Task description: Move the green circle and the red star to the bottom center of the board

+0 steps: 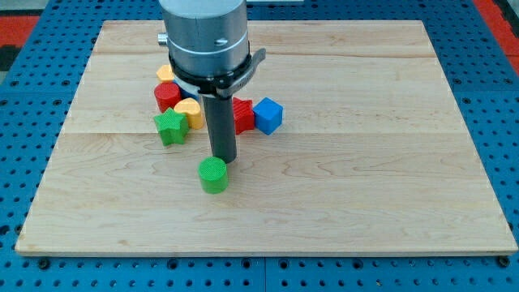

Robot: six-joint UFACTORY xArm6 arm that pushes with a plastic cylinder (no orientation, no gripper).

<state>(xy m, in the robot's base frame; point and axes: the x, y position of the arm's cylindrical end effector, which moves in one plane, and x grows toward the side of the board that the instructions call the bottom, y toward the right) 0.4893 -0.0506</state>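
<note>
Presently on the board: one rod, eight blocks

Item 1, my tip: lower end of the dark rod, standing upright below the grey arm housing. It sits just above the green circle in the view, touching or nearly touching that block's upper edge. No jaws exist on this rod, so nothing is apart, together or clamped.

Item 2, green circle: a short cylinder, alone, a little left of the board's centre and below the cluster, well short of the bottom edge.

Item 3, red star: partly hidden behind the rod, touching the blue cube on its right; shape hard to confirm.

Item 4, blue cube: the cluster's right end.

Item 5, green star: the cluster's lower left.

Item 6, yellow block: just right of the green star, rounded shape unclear.

Item 7, red block: a cylinder, above the green star.

Item 8, orange block: mostly visible, just left of the housing.

Item 9, wooden board: pale planks on a blue pegboard table
</note>
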